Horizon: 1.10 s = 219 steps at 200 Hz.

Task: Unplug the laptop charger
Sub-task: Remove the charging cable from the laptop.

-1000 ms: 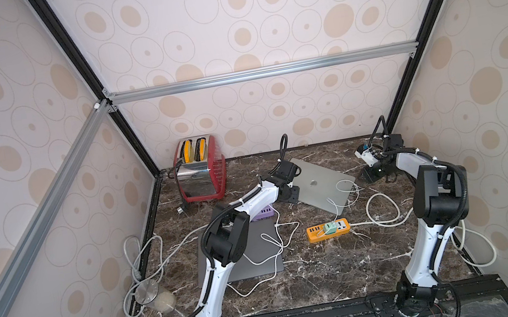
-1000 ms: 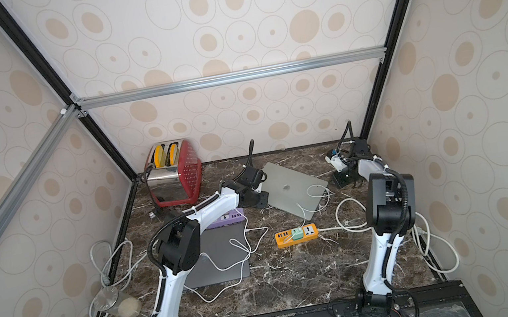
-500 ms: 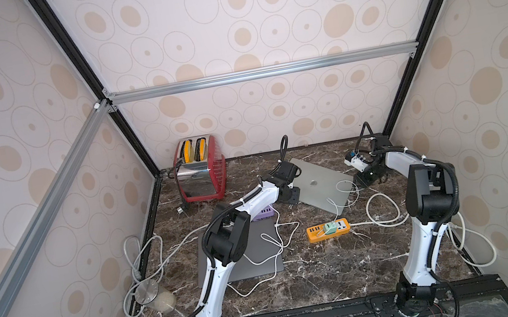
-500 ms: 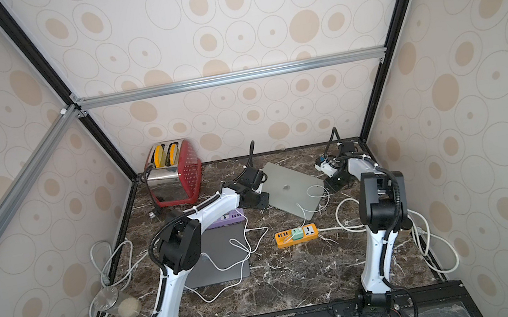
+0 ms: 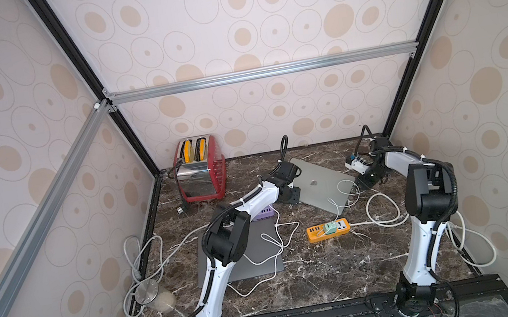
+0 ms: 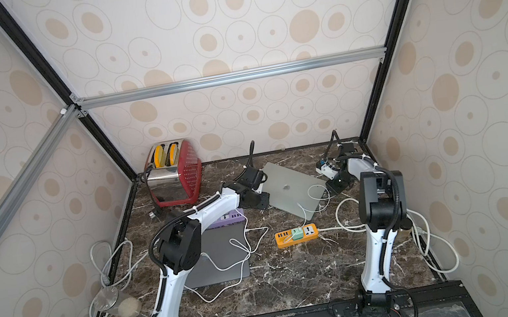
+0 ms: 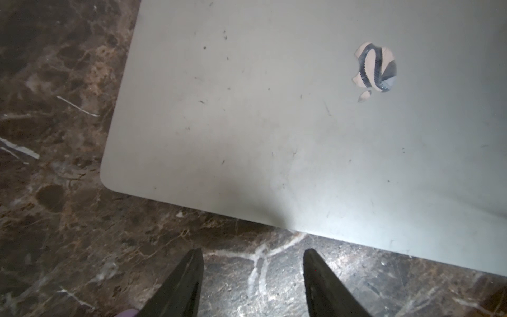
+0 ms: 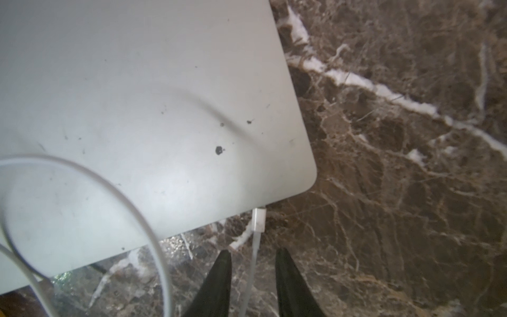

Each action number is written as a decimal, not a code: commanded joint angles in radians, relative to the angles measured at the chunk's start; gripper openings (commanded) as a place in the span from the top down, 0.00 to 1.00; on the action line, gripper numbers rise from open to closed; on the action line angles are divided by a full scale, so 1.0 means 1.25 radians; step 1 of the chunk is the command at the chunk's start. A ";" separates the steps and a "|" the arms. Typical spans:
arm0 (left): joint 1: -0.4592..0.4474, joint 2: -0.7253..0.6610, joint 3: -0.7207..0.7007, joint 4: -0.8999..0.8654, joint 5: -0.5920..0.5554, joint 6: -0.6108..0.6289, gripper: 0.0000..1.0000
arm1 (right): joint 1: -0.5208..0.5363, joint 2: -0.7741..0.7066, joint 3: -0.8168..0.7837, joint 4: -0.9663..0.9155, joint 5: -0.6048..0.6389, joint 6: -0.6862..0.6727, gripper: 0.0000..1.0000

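Note:
The silver laptop (image 5: 319, 183) lies shut at the back middle of the marble table. Its white charger cable (image 8: 253, 260) ends in a white connector (image 8: 258, 219) plugged into the laptop's edge near a corner, and the cable loops over the lid (image 8: 131, 197). My right gripper (image 8: 253, 252) is open just short of the connector, its fingers on either side of the cable with gaps showing. In both top views it sits at the laptop's right edge (image 5: 362, 180) (image 6: 334, 186). My left gripper (image 7: 253, 251) is open over bare marble beside the laptop's opposite edge (image 5: 292, 196).
An orange power strip (image 5: 327, 230) with a green adapter (image 5: 330, 227) lies in front of the laptop. A dark grey laptop (image 5: 255, 257), a purple box (image 5: 263, 214), a red toaster (image 5: 200, 171), a lying jar (image 5: 155, 296) and loose white cords (image 5: 383, 211) share the table.
My right arm came down a little at the laptop's right edge, and its fingers narrowed around the cable. The left arm stayed put.

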 commanded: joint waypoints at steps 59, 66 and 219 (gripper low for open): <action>-0.006 0.009 -0.004 -0.006 0.010 -0.015 0.39 | 0.035 0.064 0.066 -0.038 0.017 -0.025 0.74; -0.006 0.008 -0.005 -0.006 0.010 -0.015 0.39 | 0.037 0.068 0.069 -0.038 0.017 -0.025 0.76; -0.006 0.023 0.013 -0.013 0.018 -0.019 0.38 | 0.044 0.051 0.022 -0.029 0.100 -0.091 0.97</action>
